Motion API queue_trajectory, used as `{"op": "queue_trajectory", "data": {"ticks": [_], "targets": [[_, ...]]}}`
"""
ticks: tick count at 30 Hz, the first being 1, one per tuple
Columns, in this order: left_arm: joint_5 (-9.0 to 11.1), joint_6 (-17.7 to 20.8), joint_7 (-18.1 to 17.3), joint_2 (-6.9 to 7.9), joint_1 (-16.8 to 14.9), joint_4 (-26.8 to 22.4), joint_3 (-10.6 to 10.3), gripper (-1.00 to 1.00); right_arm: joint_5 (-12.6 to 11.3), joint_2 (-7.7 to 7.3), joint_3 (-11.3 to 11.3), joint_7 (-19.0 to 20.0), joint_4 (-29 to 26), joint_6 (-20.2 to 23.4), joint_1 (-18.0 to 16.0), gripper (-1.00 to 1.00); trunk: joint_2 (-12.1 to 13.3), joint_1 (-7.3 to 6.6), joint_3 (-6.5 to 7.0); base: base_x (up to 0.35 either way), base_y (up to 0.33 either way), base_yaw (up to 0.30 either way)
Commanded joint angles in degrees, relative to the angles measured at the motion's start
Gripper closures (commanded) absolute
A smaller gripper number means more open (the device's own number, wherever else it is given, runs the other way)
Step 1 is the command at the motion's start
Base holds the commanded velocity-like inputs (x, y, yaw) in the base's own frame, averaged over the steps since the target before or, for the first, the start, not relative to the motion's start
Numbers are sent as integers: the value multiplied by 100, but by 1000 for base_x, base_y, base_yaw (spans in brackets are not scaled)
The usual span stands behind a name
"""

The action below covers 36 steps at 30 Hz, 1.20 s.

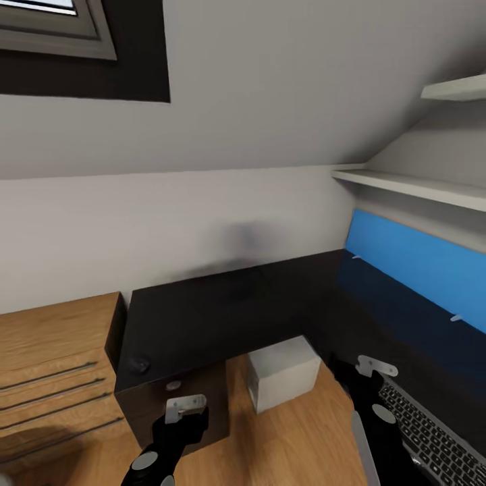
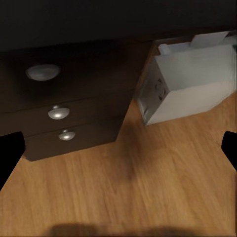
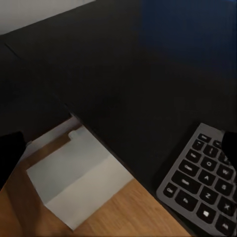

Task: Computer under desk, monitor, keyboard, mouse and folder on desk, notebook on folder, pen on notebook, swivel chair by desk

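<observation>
Both end effectors, left [image 1: 185,407] and right [image 1: 375,368], hung open and empty. The keyboard [image 1: 432,432] lay at the worktop [image 1: 223,304] front edge, computer [image 1: 282,372] underneath. Best swing round slowly, hunting the remaining things.

2 arms low, reaching toward 12 o'clock. Left gripper [image 1: 185,407] at 7 o'clock, fingers spread. Right gripper [image 1: 375,368] at 5 o'clock, fingers spread.

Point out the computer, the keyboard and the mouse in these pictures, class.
computer [image 1: 283,371]: head view, on its top face.
keyboard [image 3: 205,190]: right wrist view, on the keys near its middle.
mouse [image 1: 140,364]: head view, on its rounded back, near the desk's left front corner.
</observation>
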Motion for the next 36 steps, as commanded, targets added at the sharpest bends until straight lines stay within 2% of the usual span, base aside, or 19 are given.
{"op": "queue_trajectory", "data": {"ticks": [1,36], "targets": [[61,16,55,2,-4,-8,-8,-100,-10,4,-4,-14,-8,31,-5,-100,-9,2,-10,0,0,-268],[61,16,50,2,-4,-6,-9,-100,-12,13,0,-5,-9,-93,-5,-100,-9,2,-10,0,0,-267]]}}
